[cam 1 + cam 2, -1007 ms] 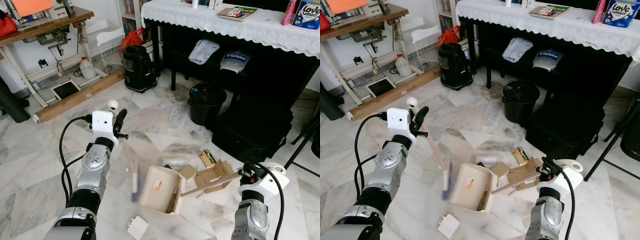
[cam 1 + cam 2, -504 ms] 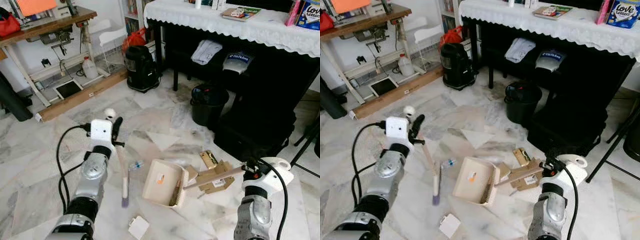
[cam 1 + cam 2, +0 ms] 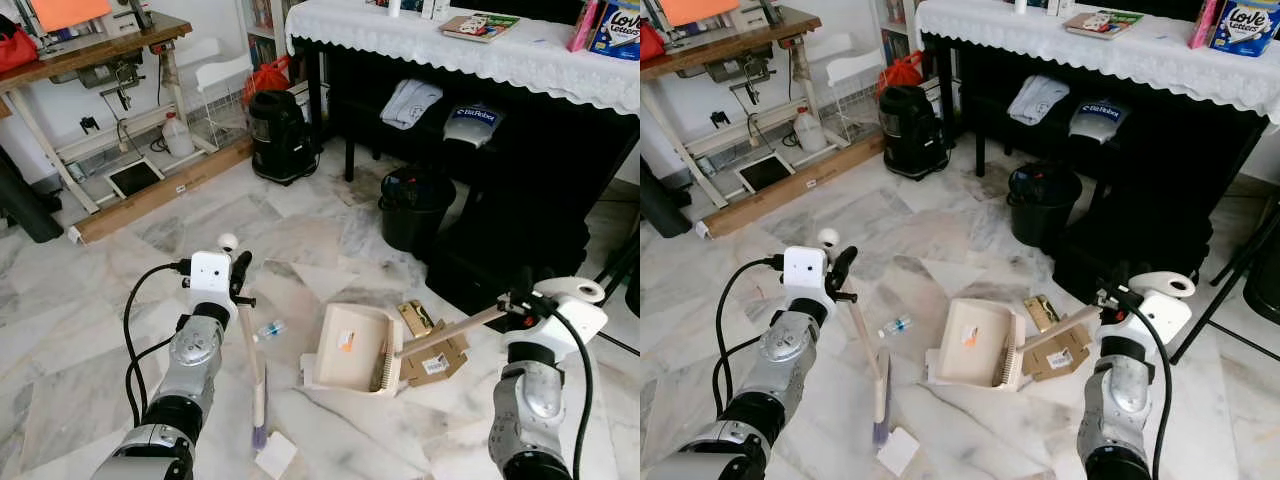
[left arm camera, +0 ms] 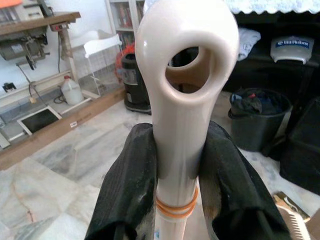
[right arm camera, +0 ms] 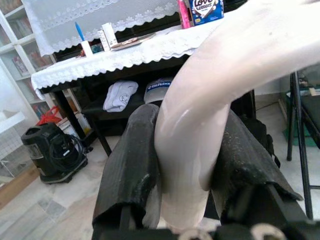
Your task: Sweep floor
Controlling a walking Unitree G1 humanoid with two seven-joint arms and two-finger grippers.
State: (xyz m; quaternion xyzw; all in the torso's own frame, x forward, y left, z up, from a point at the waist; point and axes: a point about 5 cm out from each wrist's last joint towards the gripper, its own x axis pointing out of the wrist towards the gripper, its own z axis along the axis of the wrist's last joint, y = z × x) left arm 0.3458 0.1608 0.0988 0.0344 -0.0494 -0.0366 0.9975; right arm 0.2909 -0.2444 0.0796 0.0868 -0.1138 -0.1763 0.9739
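My left gripper (image 3: 238,277) is shut on the top of a cream broom handle (image 4: 185,105), whose end has a round hole. The broom (image 3: 253,372) slants down to its purple brush head (image 3: 259,436) on the marble floor. My right gripper (image 3: 516,303) is shut on the long handle (image 5: 192,140) of a cream dustpan (image 3: 349,347). The pan is held a little off the floor, its comb edge by flattened cardboard pieces (image 3: 432,351). A small clear bottle (image 3: 270,329) lies between broom and pan. A white paper scrap (image 3: 275,454) rests by the brush head.
A black bin (image 3: 412,208) and a black bag (image 3: 510,250) stand beyond the cardboard under the lace-covered table (image 3: 470,50). A black canister vacuum (image 3: 280,135) stands at the back. A wooden plank (image 3: 160,190) lies under the workbench on the left. Chair legs (image 3: 620,270) stand far right.
The dustpan has been lifted to the right and is now by the cardboard. My right gripper has risen with its handle. The broom head has swung nearer to me, toward the white scrap.
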